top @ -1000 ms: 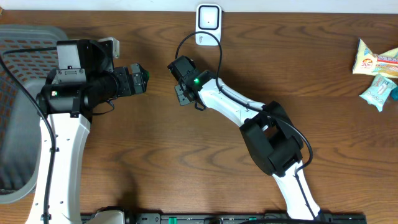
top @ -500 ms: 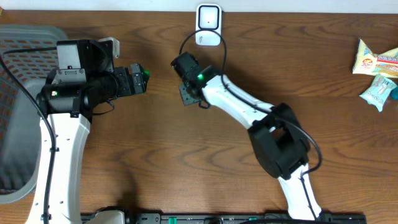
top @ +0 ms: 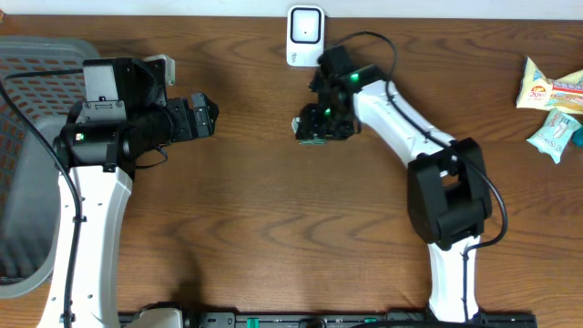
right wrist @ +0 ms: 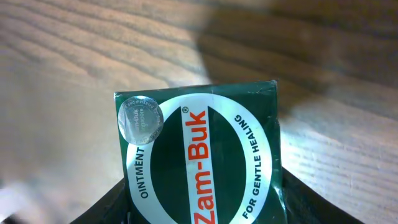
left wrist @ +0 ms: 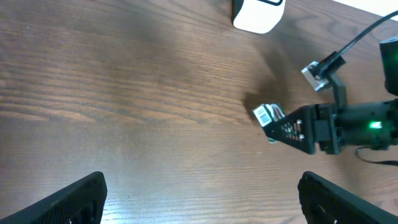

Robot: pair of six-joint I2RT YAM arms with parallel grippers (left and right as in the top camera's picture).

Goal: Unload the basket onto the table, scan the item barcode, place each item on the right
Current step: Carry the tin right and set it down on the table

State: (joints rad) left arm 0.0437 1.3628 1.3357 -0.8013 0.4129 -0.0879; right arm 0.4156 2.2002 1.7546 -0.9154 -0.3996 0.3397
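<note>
My right gripper (top: 321, 124) is shut on a small dark green Zam-Buk ointment box (top: 310, 128), held just above the table in front of the white scanner (top: 305, 35). In the right wrist view the box (right wrist: 199, 149) fills the frame between the black fingers (right wrist: 102, 208), label facing the camera. The left wrist view shows the box (left wrist: 268, 116) with a white barcode label, sticking out of the right gripper (left wrist: 287, 126) below the scanner (left wrist: 257, 12). My left gripper (top: 208, 116) hovers at the left, open and holding nothing, its fingers (left wrist: 68, 199) far apart.
A grey mesh basket (top: 27, 137) stands at the left edge of the table. Two snack packets (top: 551, 87) (top: 556, 135) lie at the far right. The right arm's cable loops close to the scanner.
The right arm has swung to the right with the box, from left of the scanner to just below it, and its wrist has turned. The left arm has not moved.
</note>
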